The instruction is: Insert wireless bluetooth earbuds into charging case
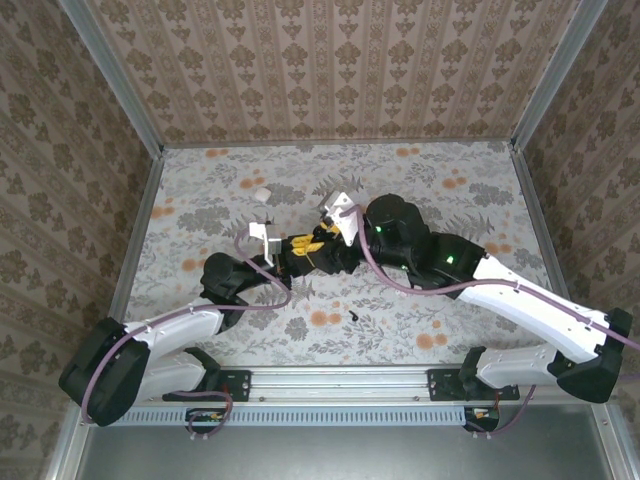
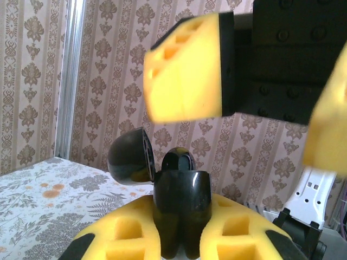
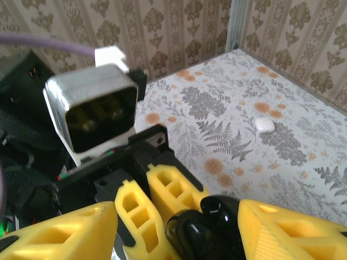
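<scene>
The right claw [image 3: 179, 232] is spread wide around the left claw [image 3: 152, 203], which grips a glossy black case [image 3: 209, 230]. A small white case [image 3: 265, 124] lies on the bench [image 3: 303, 162].

Top external: high above desk [image 1: 450, 200], behind its near edge, looking down. Left wrist: well up over desk centre, facing wall. Right wrist: close, angled down. Both wrists share black glossy object [image 2: 181, 200].

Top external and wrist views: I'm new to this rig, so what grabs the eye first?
Mid-table, the left pincer clamps a glossy black item with a domed flap, the open right pincer straddling it. A small white case lies apart on the far side, a tiny black piece on the near side.
</scene>
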### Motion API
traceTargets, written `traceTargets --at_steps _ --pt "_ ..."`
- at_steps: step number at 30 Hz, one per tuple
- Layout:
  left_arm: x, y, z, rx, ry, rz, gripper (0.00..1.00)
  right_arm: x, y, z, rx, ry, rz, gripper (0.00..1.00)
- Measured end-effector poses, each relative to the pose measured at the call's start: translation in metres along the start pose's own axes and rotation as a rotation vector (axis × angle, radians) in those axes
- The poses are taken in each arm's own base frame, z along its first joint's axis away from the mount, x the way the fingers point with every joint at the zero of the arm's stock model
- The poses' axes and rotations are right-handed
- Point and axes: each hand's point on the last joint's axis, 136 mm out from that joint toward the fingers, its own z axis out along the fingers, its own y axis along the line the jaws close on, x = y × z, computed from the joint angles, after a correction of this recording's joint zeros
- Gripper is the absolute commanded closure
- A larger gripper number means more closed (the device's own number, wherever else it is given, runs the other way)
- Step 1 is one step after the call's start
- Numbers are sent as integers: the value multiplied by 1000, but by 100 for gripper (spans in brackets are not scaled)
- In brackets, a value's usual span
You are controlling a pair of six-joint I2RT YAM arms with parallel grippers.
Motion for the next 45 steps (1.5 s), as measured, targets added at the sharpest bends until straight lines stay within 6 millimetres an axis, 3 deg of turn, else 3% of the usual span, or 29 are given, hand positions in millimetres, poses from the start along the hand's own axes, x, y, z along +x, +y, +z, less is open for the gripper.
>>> traceTargets --at_steps 7,18,23,32,45 --pt "2 2 1 -4 4 -6 100 -19 -12 -12 24 -28 116 36" --pt "2 3 1 -7 1 8 100 -16 -37 -27 26 -25 321 46" --pt "2 2 1 -5 3 47 100 2 -48 -28 37 3 421 46" --pt "17 8 2 -12 55 89 100 75 -74 -22 144 170 640 46" --pt "39 19 -13 -100 101 123 100 225 -62 -22 265 459 904 57"
